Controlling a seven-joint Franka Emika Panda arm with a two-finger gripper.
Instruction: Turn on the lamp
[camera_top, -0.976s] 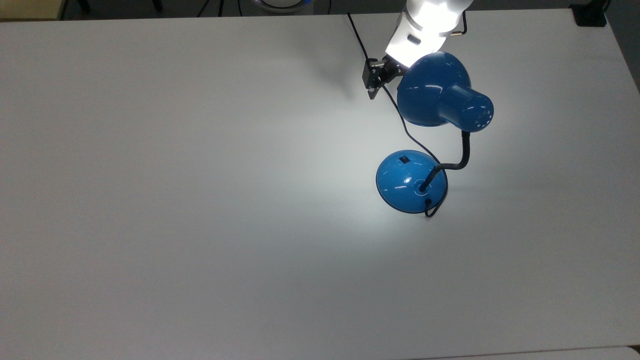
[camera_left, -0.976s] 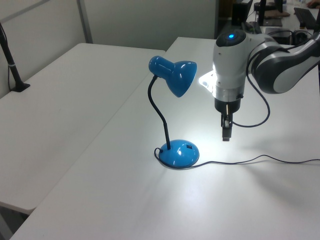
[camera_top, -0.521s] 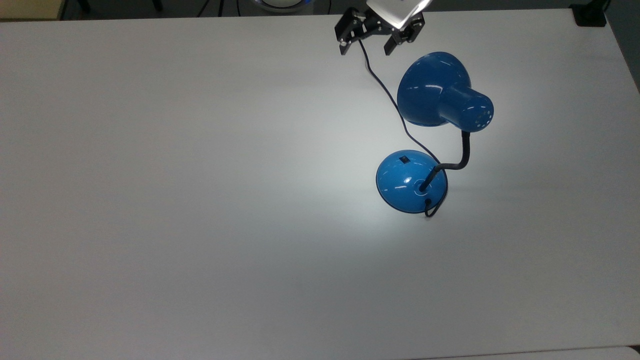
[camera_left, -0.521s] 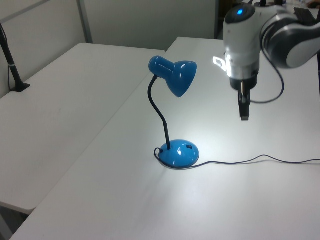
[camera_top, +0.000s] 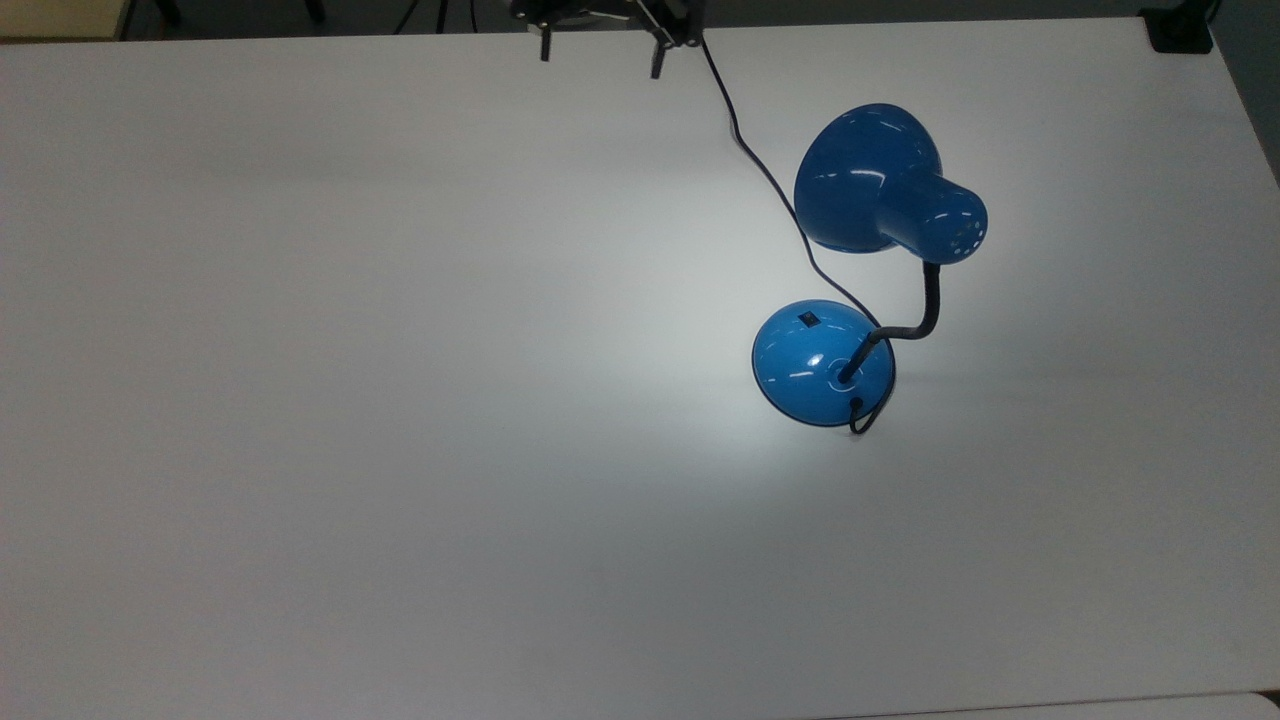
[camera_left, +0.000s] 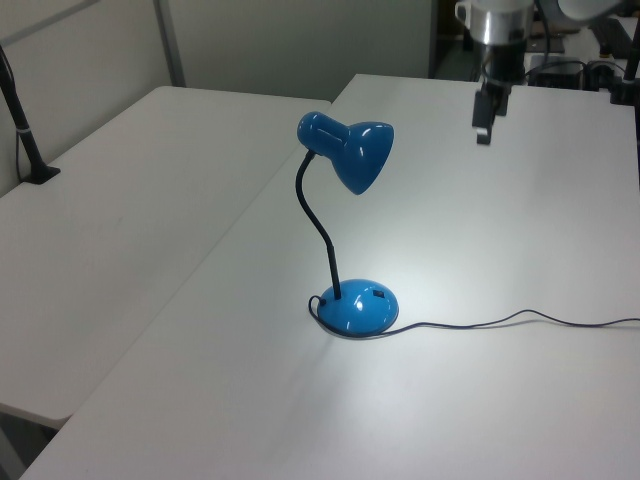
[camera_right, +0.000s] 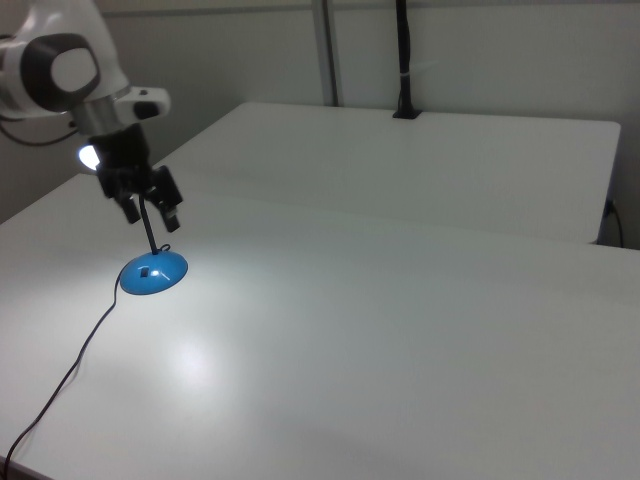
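The blue lamp stands on the white table (camera_top: 400, 400), its bell shade (camera_top: 868, 180) tilted over the round base (camera_top: 822, 362). A small black switch (camera_top: 806, 320) sits on the base. The lamp throws a bright pool of light on the table beside the base (camera_left: 357, 305). Its black cord (camera_top: 760, 170) runs from the base toward the top view's upper edge. My gripper (camera_top: 600, 50) hangs open and empty at that far edge, well clear of the shade (camera_left: 352, 152). In the right view the gripper (camera_right: 150, 212) hangs in front of the lamp, above the base (camera_right: 152, 275).
A second white table (camera_left: 120, 200) adjoins on the left view's left, with a black clamped pole (camera_left: 25, 130) on it. The cord (camera_left: 480, 322) trails across the table toward the left view's right. A black object (camera_top: 1180, 30) sits at the top view's upper right corner.
My gripper has lifted away from beside the shade and travelled toward the top view's upper left. Its fingers have spread apart. The lamp has not moved.
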